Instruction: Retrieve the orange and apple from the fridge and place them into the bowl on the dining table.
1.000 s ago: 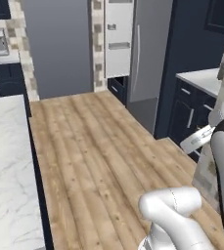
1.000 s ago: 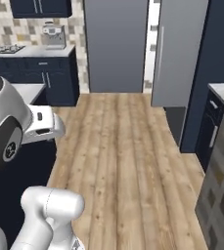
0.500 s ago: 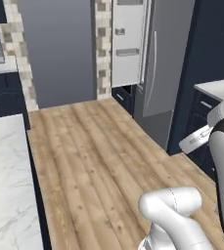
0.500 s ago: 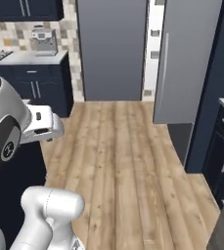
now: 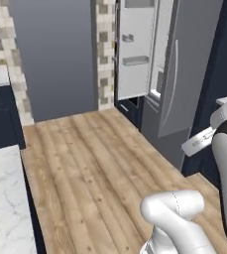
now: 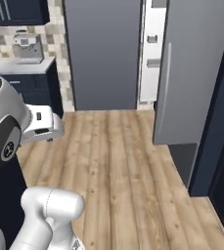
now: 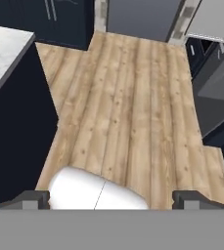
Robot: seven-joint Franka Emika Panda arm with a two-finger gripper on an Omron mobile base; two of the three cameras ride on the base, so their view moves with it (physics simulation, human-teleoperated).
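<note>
The task looks barely begun: no fruit is in hand, and the fetching and placing are all still to do. The jaws (image 7: 111,199) stand wide apart, empty. The fridge (image 5: 184,74), smooth grey steel with a thin curved handle, stands at two o'clock, one door open on white bins. Pale wood-plank floor (image 5: 95,163) lies between; the veined marble table (image 5: 3,208) sits at eight o'clock.

fridge (image 5: 184,74) ahead-right, door ajar | dining table (image 5: 6,198) left | bins, perhaps, on door
</note>
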